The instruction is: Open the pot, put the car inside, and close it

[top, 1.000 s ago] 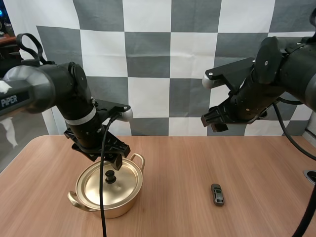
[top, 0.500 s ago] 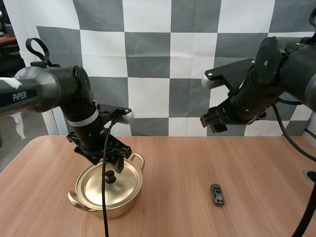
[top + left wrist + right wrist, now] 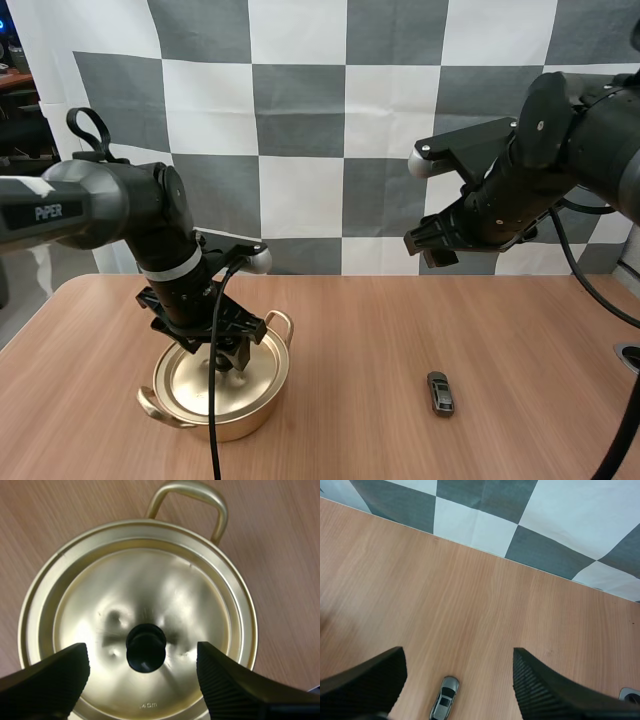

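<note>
A gold pot [image 3: 222, 388] with two loop handles stands on the table's left, its lid [image 3: 142, 610] on. My left gripper [image 3: 228, 356] is down over the lid, open, its fingers [image 3: 55, 675] on either side of the black knob [image 3: 145, 647] without touching it. A small grey toy car [image 3: 439, 392] lies on the table to the right. My right gripper [image 3: 438, 243] hangs high above the table behind the car, open and holding nothing; below it the car [image 3: 444, 705] lies on bare wood.
The wooden table [image 3: 360, 330] runs wide between pot and car. A round dark fitting [image 3: 630, 355] sits at the table's right edge.
My left gripper has dropped lower over the lid, so its fingers now flank the knob. The right arm, pot and car have stayed put.
</note>
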Available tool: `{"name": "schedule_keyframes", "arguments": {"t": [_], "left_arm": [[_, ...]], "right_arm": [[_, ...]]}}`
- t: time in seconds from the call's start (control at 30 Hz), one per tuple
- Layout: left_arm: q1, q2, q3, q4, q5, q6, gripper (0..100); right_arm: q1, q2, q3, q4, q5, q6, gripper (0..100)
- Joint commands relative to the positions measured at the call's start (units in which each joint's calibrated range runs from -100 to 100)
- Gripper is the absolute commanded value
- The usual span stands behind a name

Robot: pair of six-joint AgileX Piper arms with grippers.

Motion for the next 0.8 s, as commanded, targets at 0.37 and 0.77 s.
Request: {"name": "schedule_keyframes", "arguments": {"t": [0.37,0.77], "left_arm": [[0.0,1.4,0.2,-0.5,-1.5,0.0,100],[0.0,3.0,0.2,-1.0,-2.4,0.0,100]], "right_arm": [[0.0,0.0,0.0,0.6,0.8,0.0,100],[0.0,0.0,0.0,2.3,0.8,-0.7,100]]}}
